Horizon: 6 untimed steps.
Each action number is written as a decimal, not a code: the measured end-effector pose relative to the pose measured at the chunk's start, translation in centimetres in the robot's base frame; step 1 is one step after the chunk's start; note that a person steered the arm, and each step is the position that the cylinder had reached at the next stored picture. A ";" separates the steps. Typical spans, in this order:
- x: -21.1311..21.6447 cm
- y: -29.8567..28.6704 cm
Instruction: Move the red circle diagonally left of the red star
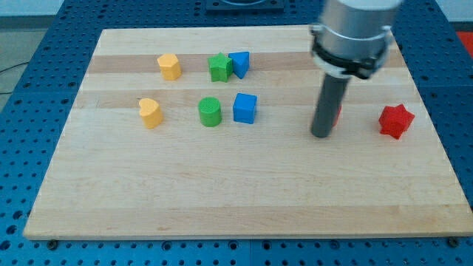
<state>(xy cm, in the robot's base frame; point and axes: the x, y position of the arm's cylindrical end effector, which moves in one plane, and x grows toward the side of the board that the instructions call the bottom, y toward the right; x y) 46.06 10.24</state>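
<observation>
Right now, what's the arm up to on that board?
My tip is down on the wooden board, pressed against a red block that is mostly hidden behind the rod; only a red sliver shows on its right side, so I cannot make out its shape. The red star sits apart from it, further to the view's right. The yellow, green and blue blocks are grouped on the view's left, away from my tip.

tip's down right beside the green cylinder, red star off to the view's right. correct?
Not quite. The camera view shows my tip far from the green cylinder; it is down beside the red circle, which is mostly hidden behind the rod. The red star is off to the view's right, as you said.
</observation>
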 end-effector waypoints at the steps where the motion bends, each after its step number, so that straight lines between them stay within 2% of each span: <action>1: 0.0 -0.2; 2: -0.2 2.7; 3: -4.0 3.1; 4: -5.5 4.6; 5: -5.7 9.7; 6: -7.7 14.1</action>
